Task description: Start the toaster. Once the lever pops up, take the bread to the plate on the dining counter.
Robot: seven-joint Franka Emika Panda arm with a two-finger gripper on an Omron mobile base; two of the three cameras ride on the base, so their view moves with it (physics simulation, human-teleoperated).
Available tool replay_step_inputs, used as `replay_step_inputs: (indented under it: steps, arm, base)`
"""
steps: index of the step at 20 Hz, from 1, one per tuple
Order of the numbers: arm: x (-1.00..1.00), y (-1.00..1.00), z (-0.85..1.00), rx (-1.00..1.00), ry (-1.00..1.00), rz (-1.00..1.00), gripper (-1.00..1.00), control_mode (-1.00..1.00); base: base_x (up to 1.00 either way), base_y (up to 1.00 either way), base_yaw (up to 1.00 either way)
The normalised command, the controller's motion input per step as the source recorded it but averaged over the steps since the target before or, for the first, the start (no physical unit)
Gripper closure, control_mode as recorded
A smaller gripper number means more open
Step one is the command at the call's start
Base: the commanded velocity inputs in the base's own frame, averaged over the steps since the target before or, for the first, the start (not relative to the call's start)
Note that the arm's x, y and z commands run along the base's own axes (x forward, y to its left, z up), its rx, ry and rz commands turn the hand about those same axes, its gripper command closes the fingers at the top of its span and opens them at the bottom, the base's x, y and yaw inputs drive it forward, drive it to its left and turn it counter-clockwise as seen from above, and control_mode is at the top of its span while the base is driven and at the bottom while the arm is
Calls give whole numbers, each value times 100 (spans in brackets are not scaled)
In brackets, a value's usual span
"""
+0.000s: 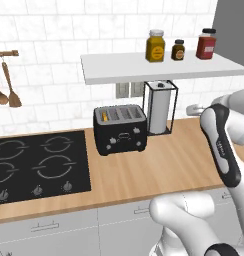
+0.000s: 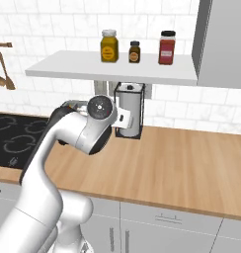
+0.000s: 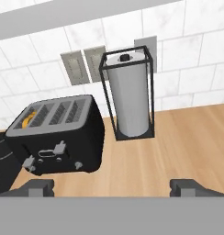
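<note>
In the hand view the fingers [image 3: 112, 187] rise at the bottom edge, one dark tip at lower left and one at lower right, spread wide apart with nothing between them but bare wood. The toaster [image 3: 56, 135] sits in the left half of that frame, above and just right of the left tip and well left of the right tip, not touching either. It stands on the wooden counter [image 3: 187, 137], its front with grey knobs turned toward the lower left. One piece of bread [image 3: 28, 119] shows as an orange-gold edge in the leftmost of the four slots, at the left of the frame.

In the left base view the toaster [image 1: 120, 129] is at frame centre, the bread [image 1: 104, 116] again in its leftmost slot. Just to its right stands one paper towel roll [image 1: 159, 107] in a black wire frame; in the hand view that roll [image 3: 130, 98] is at upper centre, with three grey wall plates [image 3: 93, 62] behind it. One black cooktop [image 1: 36, 167] with four rings lies at the lower left of the left base view. One white shelf [image 1: 159, 67] across the top carries three jars [image 1: 155, 46]: a yellow one, a small dark one and a red one. Wooden utensils [image 1: 6, 90] hang at the far left
</note>
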Motion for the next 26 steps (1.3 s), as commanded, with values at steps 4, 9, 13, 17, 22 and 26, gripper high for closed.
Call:
replay_step_inputs:
  steps: [4, 9, 13, 17, 22, 26]
  arm:
    - [0, 0, 0, 0, 0, 0, -100, -100]
    - [0, 0, 0, 0, 0, 0, -100, -100]
    - [0, 0, 0, 0, 0, 0, -100, -100]
    - [0, 0, 0, 0, 0, 0, -100, -100]
    - [0, 0, 0, 0, 0, 0, -100, -100]
    - [0, 0, 0, 0, 0, 0, -100, -100]
  base:
    - [0, 0, 0]
    - [0, 0, 0]
    - [0, 0, 0]
    - [0, 0, 0]
    - [0, 0, 0]
    - [0, 0, 0]
